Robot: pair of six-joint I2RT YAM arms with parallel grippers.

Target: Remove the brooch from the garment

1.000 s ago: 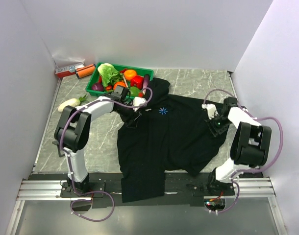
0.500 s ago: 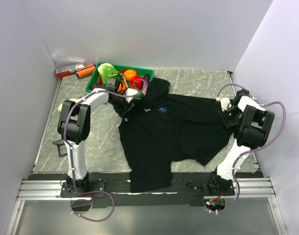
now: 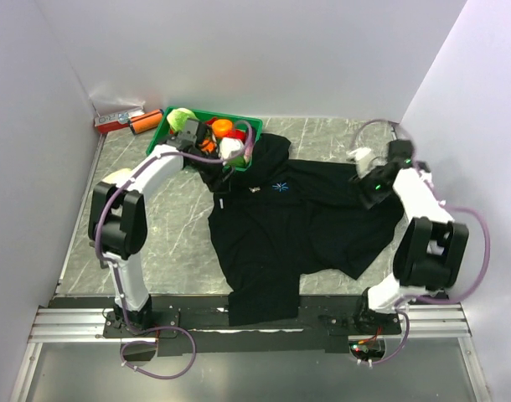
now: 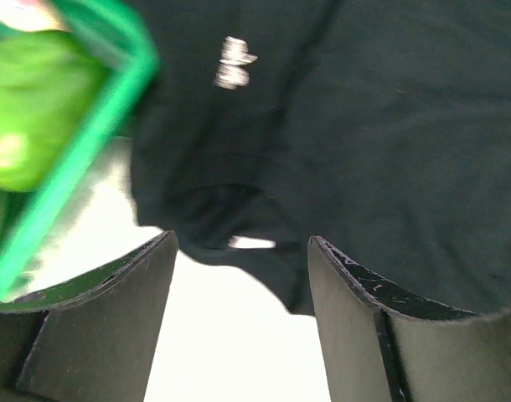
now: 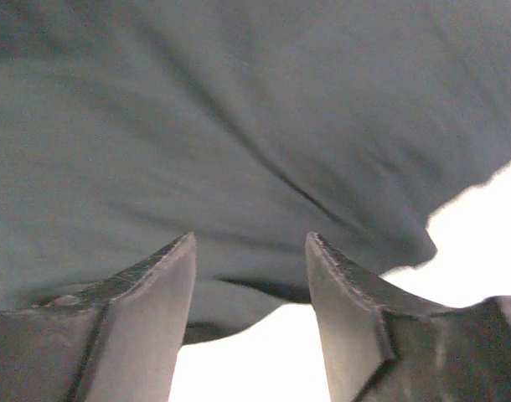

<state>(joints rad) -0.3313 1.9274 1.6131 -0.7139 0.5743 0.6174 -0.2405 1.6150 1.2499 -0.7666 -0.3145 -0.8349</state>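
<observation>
**Q:** Where is the pin, and what is it fixed to?

**A:** In the overhead view, a tiny silvery-gold brooch (image 3: 280, 187) sits on the chest of a large black short-sleeved shirt (image 3: 297, 230). The shirt is spread across the middle of a grey marbled table (image 3: 155, 226). The brooch is a longish piece, just left of the blue star on the shirt.

**Q:** Which way does it lie from each gripper?

**A:** The left gripper (image 4: 240, 241) hovers at the shirt's far-left edge, just beside a green plastic tray of vegetables (image 4: 113, 107). From there the brooch lies to the right and slightly nearer. The right gripper (image 5: 249, 239) is over the shirt's hem end, so the brooch is to its left. The left one looks much closer.

**Q:** Are the fingers holding anything?

**A:** No. Both pairs stand apart with nothing between them. The left wrist view shows a blurred white mark on the fabric ahead, but I cannot tell whether it is the brooch.
</observation>
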